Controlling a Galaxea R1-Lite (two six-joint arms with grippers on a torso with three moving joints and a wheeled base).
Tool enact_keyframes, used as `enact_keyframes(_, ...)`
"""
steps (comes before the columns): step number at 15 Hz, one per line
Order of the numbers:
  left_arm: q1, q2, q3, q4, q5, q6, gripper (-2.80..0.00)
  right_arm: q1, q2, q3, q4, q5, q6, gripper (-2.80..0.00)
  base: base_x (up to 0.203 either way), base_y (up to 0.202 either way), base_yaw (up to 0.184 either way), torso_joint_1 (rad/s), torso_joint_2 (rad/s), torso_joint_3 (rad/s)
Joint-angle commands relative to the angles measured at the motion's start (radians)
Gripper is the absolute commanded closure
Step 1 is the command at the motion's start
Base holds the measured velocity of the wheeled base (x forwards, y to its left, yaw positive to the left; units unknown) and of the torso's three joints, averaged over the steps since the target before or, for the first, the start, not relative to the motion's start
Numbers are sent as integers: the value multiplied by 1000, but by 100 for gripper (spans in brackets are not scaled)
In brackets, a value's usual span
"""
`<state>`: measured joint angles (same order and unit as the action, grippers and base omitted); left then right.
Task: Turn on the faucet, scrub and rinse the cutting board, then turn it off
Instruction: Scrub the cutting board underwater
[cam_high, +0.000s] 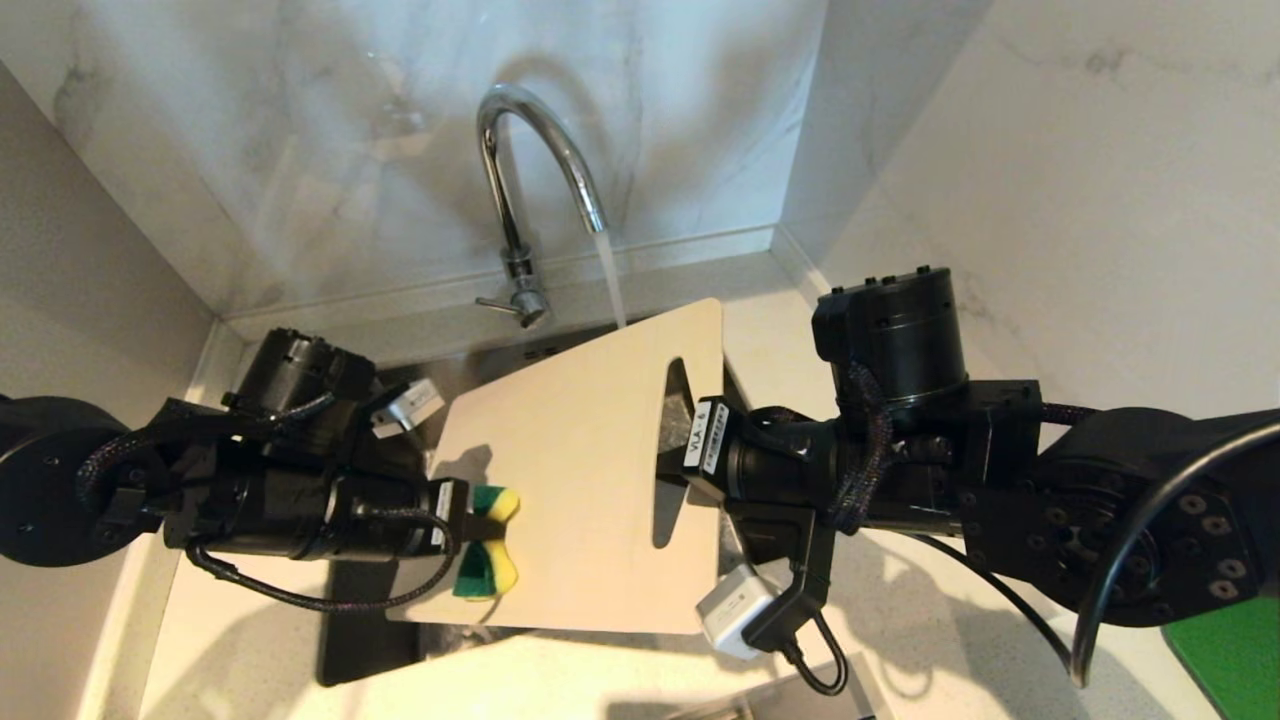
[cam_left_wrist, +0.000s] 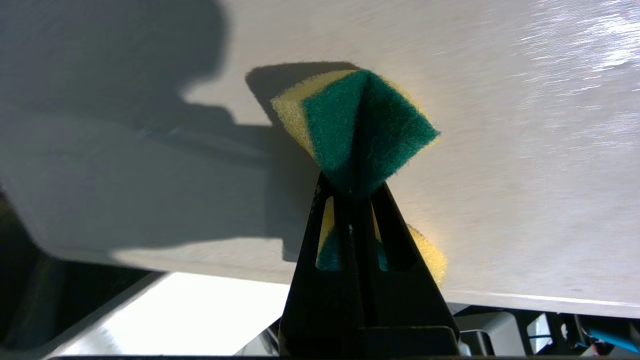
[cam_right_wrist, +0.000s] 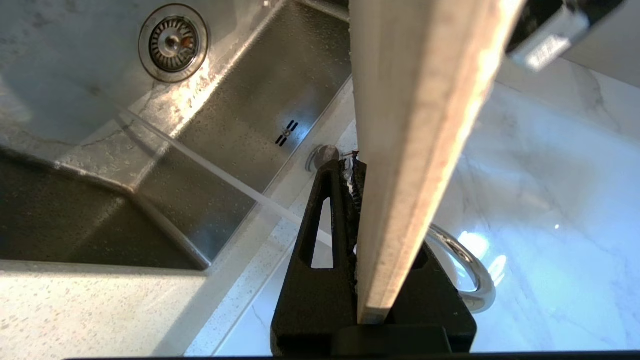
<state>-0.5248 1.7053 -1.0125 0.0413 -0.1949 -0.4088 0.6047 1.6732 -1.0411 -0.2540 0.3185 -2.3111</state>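
The chrome faucet (cam_high: 520, 180) stands behind the sink, and a stream of water (cam_high: 611, 280) falls from its spout behind the far edge of the cutting board (cam_high: 570, 470) into the sink. The cream board is held above the sink, tilted. My right gripper (cam_high: 678, 455) is shut on the board's rim at the handle slot; the board's edge (cam_right_wrist: 410, 150) runs between its jaws. My left gripper (cam_high: 470, 535) is shut on a yellow-and-green sponge (cam_high: 488, 545), pinched at its middle (cam_left_wrist: 360, 125), lying against the board's near left part.
The steel sink (cam_right_wrist: 240, 130) with its drain (cam_right_wrist: 172, 42) lies below the board. Pale speckled countertop (cam_high: 960, 620) surrounds it, and marble walls close in behind and on both sides. A green patch (cam_high: 1235, 655) shows at the lower right.
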Motion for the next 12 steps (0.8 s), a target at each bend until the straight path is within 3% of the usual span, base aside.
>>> enact_keyframes(1, 48, -6, 40, 0, -24, 10, 0, -2, 0, -2, -2, 2, -13, 0, 0, 0, 0, 0, 0, 0)
enact_keyframes(6, 199, -5, 128, -82, -87, 63, 0, -5, -4, -1, -2, 2, -12, 0, 0, 0, 0, 0, 0, 0)
enact_keyframes(12, 430, 47, 223, -125, -205, 182, 0, -5, -6, 22, -70, 1, 42, 0, 0, 0, 0, 0, 0, 0)
